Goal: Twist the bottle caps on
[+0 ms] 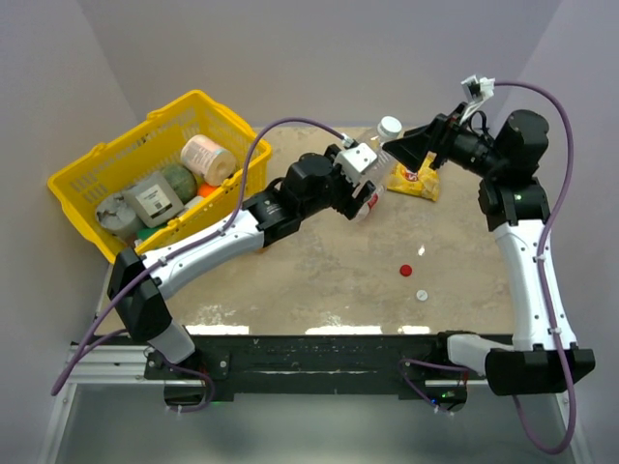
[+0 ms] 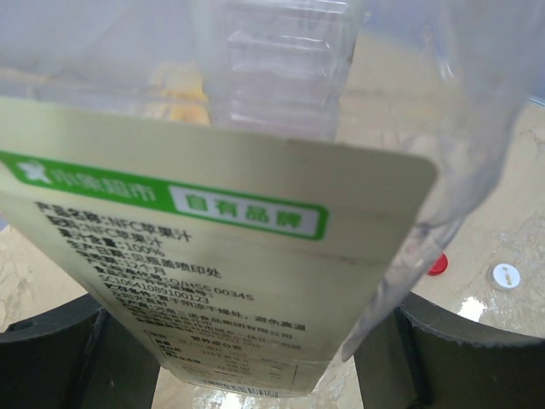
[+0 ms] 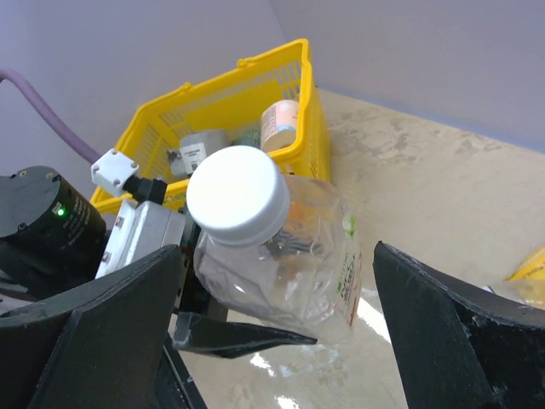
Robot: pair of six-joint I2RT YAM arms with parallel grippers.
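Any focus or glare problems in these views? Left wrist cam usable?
Left wrist: bottle fills the frame, too close, label print slightly soft, clear plastic warps the table behind. Right wrist: white cap on the bottle sharp, glare on the table below. Top external: even light, soft shadows, glare strips at the table's near edge.

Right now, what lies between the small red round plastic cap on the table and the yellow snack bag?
Nothing: in the top view, only bare sandy tabletop runs from the small red round plastic cap to the yellow snack bag.
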